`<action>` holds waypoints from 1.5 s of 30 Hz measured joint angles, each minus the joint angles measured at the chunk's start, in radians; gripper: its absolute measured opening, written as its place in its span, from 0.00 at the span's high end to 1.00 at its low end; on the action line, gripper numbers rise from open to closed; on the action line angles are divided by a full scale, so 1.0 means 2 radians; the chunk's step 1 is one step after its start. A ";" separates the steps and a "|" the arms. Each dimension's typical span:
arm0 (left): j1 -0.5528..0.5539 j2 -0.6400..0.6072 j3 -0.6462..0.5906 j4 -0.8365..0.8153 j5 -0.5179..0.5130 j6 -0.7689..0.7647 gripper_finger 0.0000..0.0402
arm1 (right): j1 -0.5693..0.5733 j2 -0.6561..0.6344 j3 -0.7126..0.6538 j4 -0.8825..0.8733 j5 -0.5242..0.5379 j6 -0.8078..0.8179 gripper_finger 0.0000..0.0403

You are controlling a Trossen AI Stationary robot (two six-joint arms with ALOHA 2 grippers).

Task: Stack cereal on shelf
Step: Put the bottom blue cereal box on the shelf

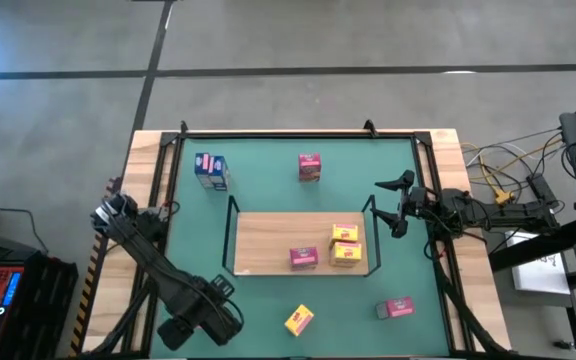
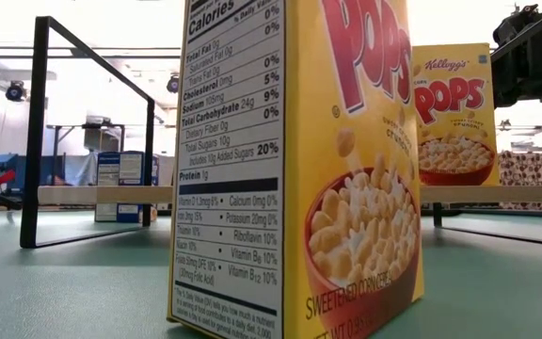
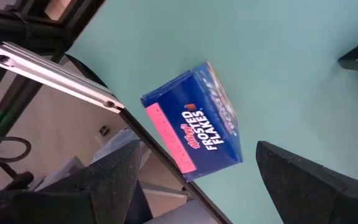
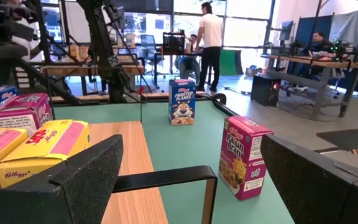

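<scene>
Green tabletop, open workshop with desks and people behind. Right gripper hovers just off the shelf edge, fingers spread wide, empty. Left gripper is low at the table's near-left corner, fingers apart – blue cereal box ahead of them, untouched. Shelf holds two yellow boxes and one pink – others loose on the tabletop

Grey concrete floor, desks w/ people behind.
</scene>
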 joint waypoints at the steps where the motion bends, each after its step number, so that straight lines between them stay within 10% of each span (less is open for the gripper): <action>1: -0.001 0.001 0.000 0.002 0.003 0.000 0.25 | 0.000 0.000 0.000 0.000 0.000 0.000 0.08; 8: -0.010 0.009 0.000 0.001 0.012 0.044 0.25 | 0.000 0.000 0.000 0.000 0.000 0.000 0.08; 21: -0.021 0.009 0.000 -0.062 -0.238 0.739 0.25 | 0.000 0.000 0.000 0.000 0.000 0.000 0.08; 32: -0.023 0.014 -0.001 -0.062 -0.246 0.998 0.25 | 0.000 0.000 0.000 0.000 0.000 0.000 0.08; 45: -0.025 0.019 -0.001 0.003 -0.128 1.052 0.25 | 0.000 0.000 0.000 0.000 0.000 0.000 0.08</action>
